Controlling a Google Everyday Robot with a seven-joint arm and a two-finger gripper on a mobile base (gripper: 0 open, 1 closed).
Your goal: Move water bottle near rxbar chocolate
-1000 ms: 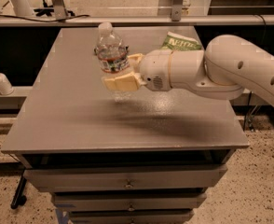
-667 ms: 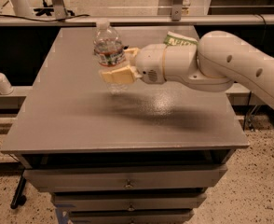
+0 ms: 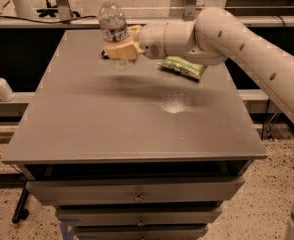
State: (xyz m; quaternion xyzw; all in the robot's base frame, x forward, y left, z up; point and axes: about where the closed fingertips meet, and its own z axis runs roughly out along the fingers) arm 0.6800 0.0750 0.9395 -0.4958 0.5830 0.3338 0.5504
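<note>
The water bottle (image 3: 112, 20), clear ribbed plastic with a white cap and a white-and-red label band, is held upright above the far part of the grey table (image 3: 112, 124). My gripper (image 3: 120, 46), with tan fingers, is shut on the bottle's lower body and holds it in the air. A small dark sliver (image 3: 104, 54) shows on the table just left of the fingers; it may be the rxbar chocolate, mostly hidden behind the gripper.
A green chip bag (image 3: 182, 66) lies on the table right of the gripper, under my white arm (image 3: 227, 34). A small white pump bottle (image 3: 0, 86) stands on a ledge at the left. Drawers sit below the table's front edge.
My gripper has carried the water bottle up and toward the far side of the table. The chip bag now shows mostly below the arm.
</note>
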